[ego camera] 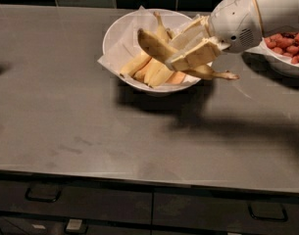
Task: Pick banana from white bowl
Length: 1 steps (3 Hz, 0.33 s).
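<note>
Banana (155, 46) was pale yellow, stem end brownish | gripper (169, 54), over the white bowl's (110, 33) right rim and clasping the banana, was cream-white | bowl and paper lining (120, 54) were plain white | shorter bananas (148, 72) were deeper yellow | countertop (65, 126) was dull grey, faintly smudged | neighbouring bowl (282, 65) was white, its pieces (286, 44) red
</note>
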{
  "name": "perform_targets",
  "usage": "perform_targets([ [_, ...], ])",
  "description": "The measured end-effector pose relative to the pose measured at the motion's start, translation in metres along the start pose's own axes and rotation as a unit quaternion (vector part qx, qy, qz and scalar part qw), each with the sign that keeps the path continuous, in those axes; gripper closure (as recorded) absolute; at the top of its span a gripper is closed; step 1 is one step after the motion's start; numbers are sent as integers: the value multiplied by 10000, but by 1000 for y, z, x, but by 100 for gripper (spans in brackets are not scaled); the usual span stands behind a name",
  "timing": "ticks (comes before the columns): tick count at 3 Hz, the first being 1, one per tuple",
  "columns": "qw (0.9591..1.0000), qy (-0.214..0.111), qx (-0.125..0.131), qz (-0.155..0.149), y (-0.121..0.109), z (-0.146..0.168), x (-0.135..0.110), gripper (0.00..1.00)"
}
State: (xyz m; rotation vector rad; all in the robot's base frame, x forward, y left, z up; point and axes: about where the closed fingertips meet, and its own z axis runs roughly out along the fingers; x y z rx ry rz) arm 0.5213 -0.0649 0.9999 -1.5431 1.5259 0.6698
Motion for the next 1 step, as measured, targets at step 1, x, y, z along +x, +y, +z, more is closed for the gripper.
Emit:
perform_targets([
  [1,10000,35,4,25,4,-2,2,100],
])
